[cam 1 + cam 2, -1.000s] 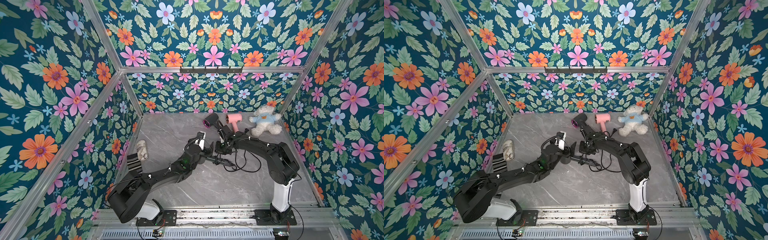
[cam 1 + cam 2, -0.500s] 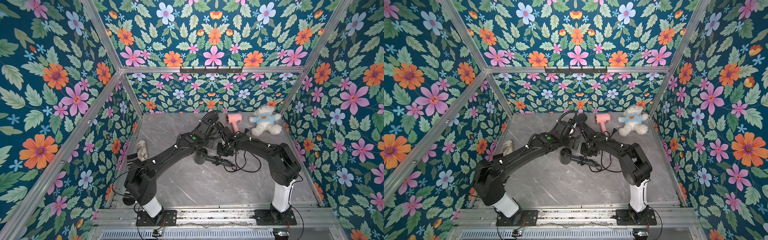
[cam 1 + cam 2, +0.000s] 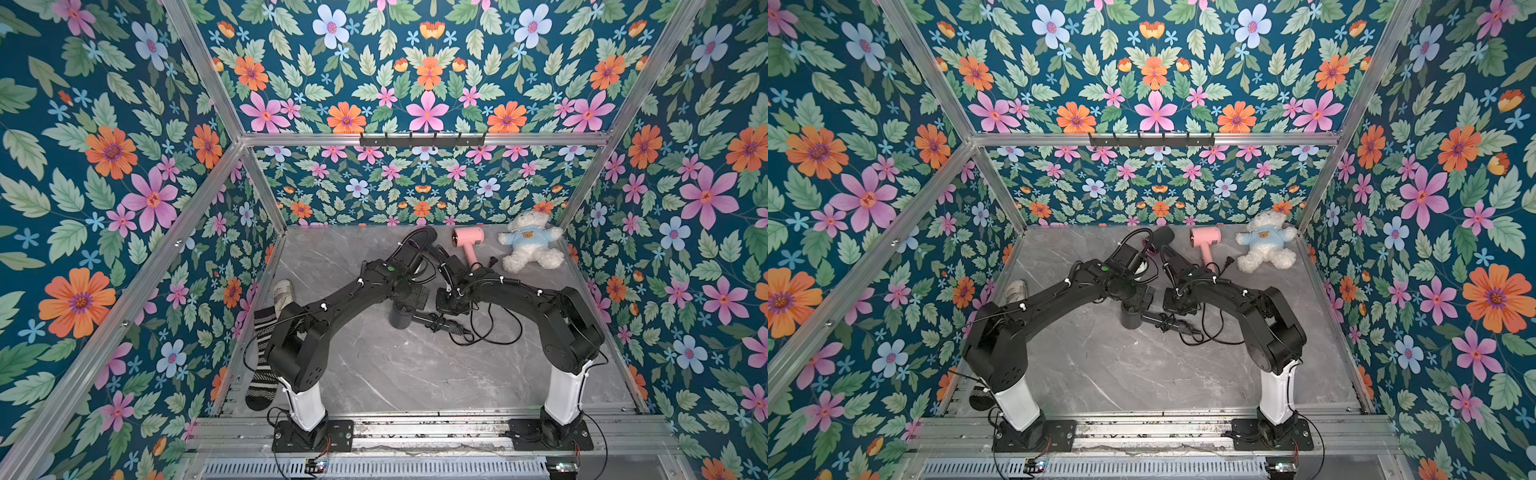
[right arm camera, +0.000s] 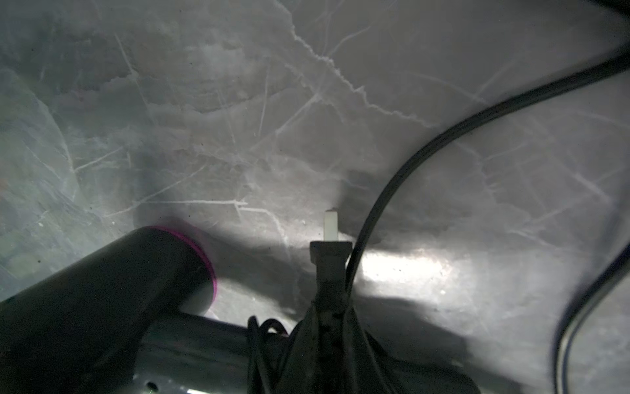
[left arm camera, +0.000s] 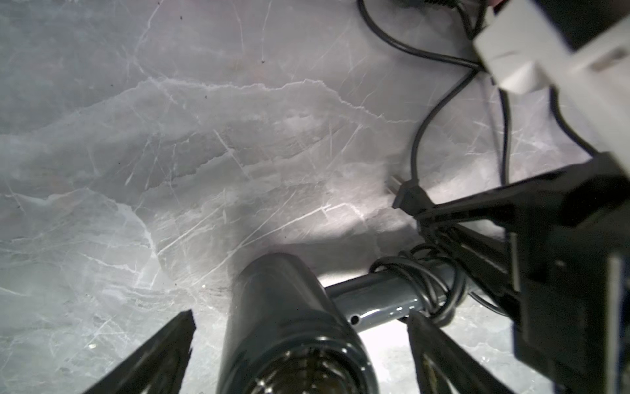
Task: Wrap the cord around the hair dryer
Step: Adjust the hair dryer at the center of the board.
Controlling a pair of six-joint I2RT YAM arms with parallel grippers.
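Marble (image 5: 204,136): dryer (image 5: 283,307) below left end effector (image 5: 301,317).

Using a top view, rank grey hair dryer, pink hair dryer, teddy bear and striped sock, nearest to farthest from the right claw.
1. grey hair dryer, mid-table, under the right claw gripping the plug.
2. pink hair dryer, near the back wall.
3. teddy bear, back right corner.
4. striped sock, by the left wall.

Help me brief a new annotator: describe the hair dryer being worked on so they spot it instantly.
On the grey marble table, look at the middle, where the two black arms meet. The dark grey hair dryer lies right beneath them. Unlike the pink hair dryer and the dark one by the back wall, it has its cord coiled around the handle.
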